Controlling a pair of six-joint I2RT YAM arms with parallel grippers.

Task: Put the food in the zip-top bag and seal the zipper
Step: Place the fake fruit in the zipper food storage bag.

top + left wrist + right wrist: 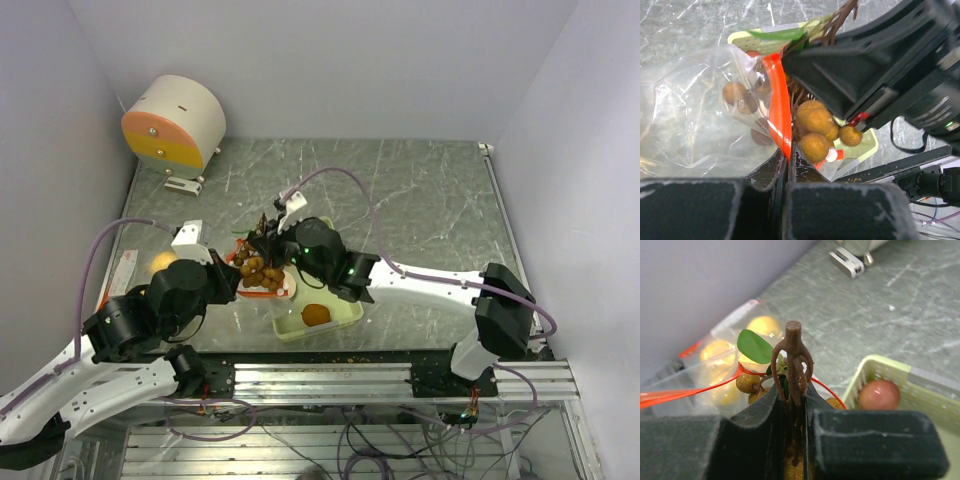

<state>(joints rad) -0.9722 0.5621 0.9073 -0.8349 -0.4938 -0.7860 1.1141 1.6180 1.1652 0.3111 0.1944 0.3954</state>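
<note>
My right gripper (pixel 794 392) is shut on the brown stem (pixel 793 357) of the berry bunch (pixel 257 268), which hangs at the mouth of the clear zip-top bag (pixel 690 120). The berries (pixel 815 125) are partly inside the orange-red zipper rim (pixel 780 105). My left gripper (pixel 788 157) is shut on that rim and holds the mouth open. Yellow-orange fruits (pixel 762 326) lie in another bag on the table; one shows in the top view (pixel 163 263). A reddish apple (pixel 878 394) sits in the pale green tray (pixel 343 313); in the top view my right arm hides it.
A round white and orange device (pixel 175 124) stands at the table's back left corner. A small white clip (pixel 182 184) lies in front of it. White walls close in on the left, back and right. The metal frame rail (pixel 330 375) runs along the near edge.
</note>
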